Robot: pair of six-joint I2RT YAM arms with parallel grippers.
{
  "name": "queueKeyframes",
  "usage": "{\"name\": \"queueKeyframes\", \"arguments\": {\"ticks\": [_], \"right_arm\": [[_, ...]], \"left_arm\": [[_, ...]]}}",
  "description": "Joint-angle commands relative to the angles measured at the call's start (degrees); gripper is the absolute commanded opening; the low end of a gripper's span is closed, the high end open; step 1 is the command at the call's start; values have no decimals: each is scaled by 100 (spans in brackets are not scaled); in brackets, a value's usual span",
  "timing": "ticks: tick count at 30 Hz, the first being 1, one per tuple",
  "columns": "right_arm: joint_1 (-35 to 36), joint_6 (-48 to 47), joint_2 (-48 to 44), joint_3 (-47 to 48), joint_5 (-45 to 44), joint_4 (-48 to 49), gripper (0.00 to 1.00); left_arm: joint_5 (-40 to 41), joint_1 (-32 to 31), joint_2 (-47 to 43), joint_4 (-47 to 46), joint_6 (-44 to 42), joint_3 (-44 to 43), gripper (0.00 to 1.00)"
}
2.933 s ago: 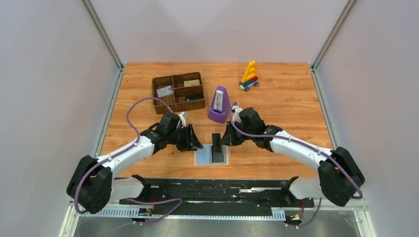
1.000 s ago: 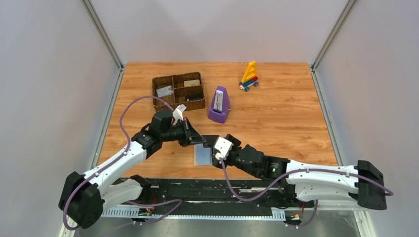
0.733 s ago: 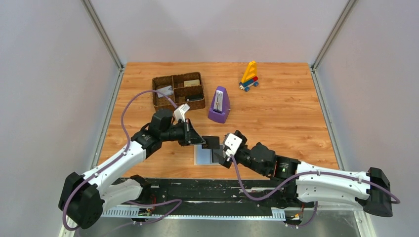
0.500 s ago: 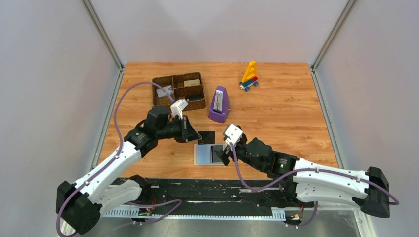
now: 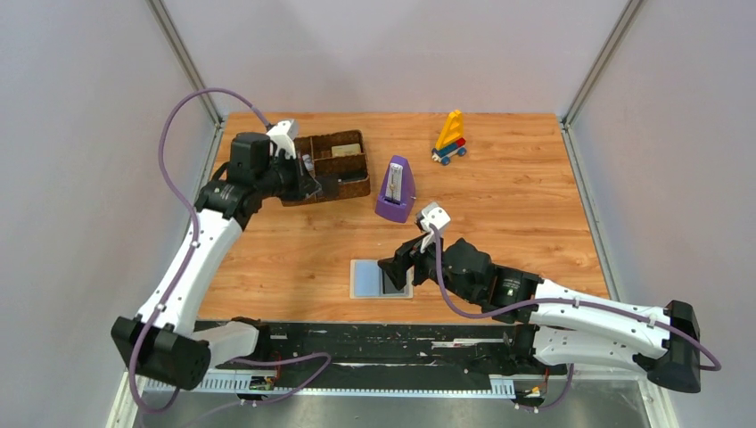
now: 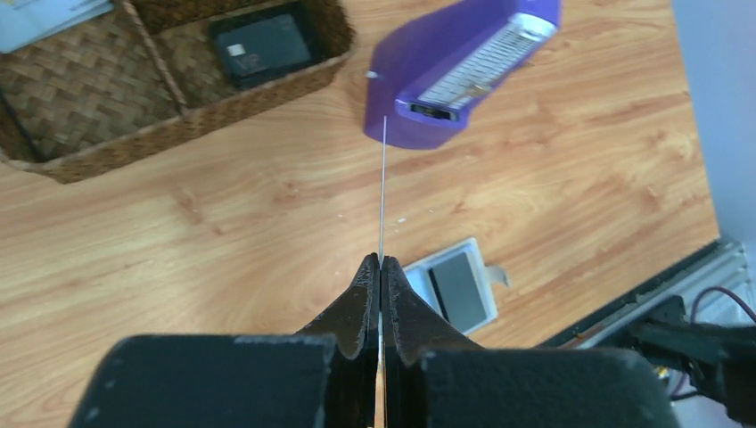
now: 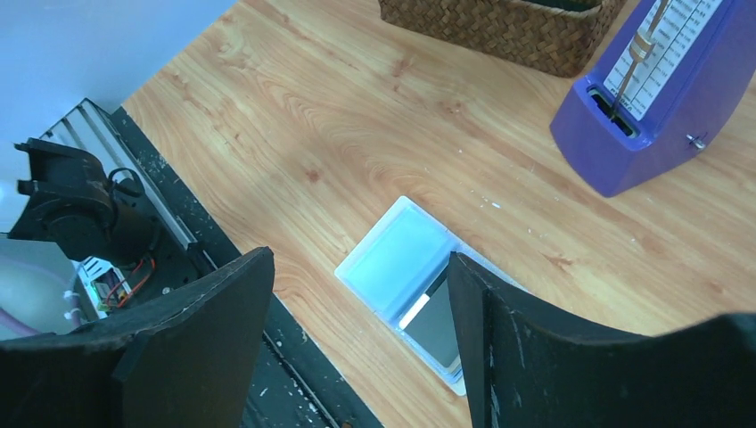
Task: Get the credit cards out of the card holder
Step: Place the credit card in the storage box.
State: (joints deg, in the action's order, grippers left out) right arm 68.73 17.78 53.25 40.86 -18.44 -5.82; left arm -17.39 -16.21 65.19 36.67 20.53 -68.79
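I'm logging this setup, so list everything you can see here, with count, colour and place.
table: one, light wood, under everything
tray: one, brown woven, far left
cards in tray: three, tan, black, pale, in separate compartments
metronome: one, purple, centre
toy: one, yellow, red and blue, far side, right of centre
holder: one, light blue, near edge, centre
card in holder: one, dark, right half
held card: one, seen edge-on, colour unclear, in the left gripper
left gripper: shut on the held card, by the tray
right gripper: open, above the holder
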Motion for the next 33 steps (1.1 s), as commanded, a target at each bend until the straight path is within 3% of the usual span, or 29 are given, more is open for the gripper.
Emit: {"name": "queueKeyframes", "arguments": {"ticks": [1, 6, 16, 24, 33], "right_arm": [[-9, 422, -143, -25, -68, 14, 73], [-9, 309, -232, 27, -149, -27, 74], [-72, -31, -146, 307, -551, -113, 76], [-167, -170, 163, 598, -500, -128, 76], [-184, -208, 550, 757, -389, -160, 77]], "left_arm": [[-154, 361, 725, 262, -484, -635, 0], [-368, 680, 1837, 126, -458, -1250, 0], [-835, 733, 3679, -536, 118, -2074, 0], [-908, 732, 4392, -973, 247, -2201, 0], [-1016, 733, 4619, -1376, 402, -2091, 0]]}}
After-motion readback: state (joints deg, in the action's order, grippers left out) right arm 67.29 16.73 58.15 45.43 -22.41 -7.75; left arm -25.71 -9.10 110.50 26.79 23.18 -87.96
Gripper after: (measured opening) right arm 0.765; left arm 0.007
